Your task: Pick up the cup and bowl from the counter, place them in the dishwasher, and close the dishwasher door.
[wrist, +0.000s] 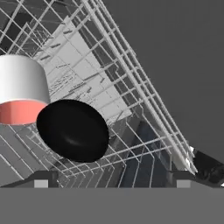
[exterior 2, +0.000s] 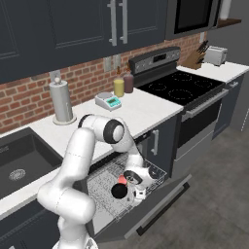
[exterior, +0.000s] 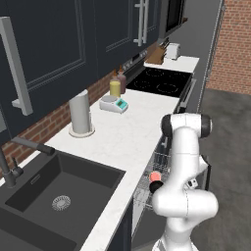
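Arm bent low, hand (wrist: 111, 178) spread open, empty.

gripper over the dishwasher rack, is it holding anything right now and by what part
Nothing is held. The gripper stands open in the hand view, with the bowl and the cup lying apart from its fingertips in the wire rack.

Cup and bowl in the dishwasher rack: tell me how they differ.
The cup is whitish outside and red-pink inside; the bowl is all black. The cup is straight-walled and taller; the bowl is shallow and rounded. Both lie side by side in the wire rack, free of the open gripper.
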